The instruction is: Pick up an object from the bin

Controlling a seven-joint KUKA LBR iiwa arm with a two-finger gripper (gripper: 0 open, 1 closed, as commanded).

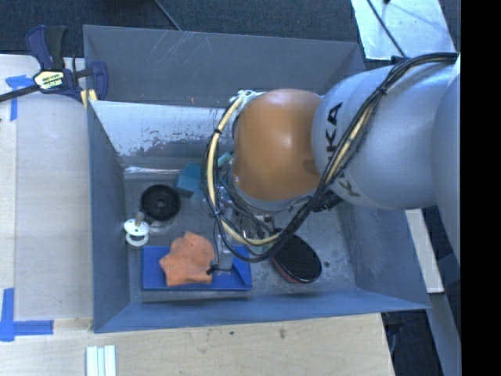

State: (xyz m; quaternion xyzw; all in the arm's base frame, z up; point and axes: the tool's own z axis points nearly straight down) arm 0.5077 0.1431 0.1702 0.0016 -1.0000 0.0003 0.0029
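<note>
In the lower left of the grey metal bin point(106, 233), a crumpled orange soft lump point(186, 258) lies on a flat blue rectangular pad point(155, 278). The gripper point(221, 263) stands at the lump's right edge, so the lump lies to its left in the view. Its opening cannot be told.

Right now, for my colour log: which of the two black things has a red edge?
The black oval on the right; the round disc on the left is all black.

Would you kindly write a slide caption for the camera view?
Gripper low in the grey bin, beside an orange crumpled lump lying on a blue pad.
</note>
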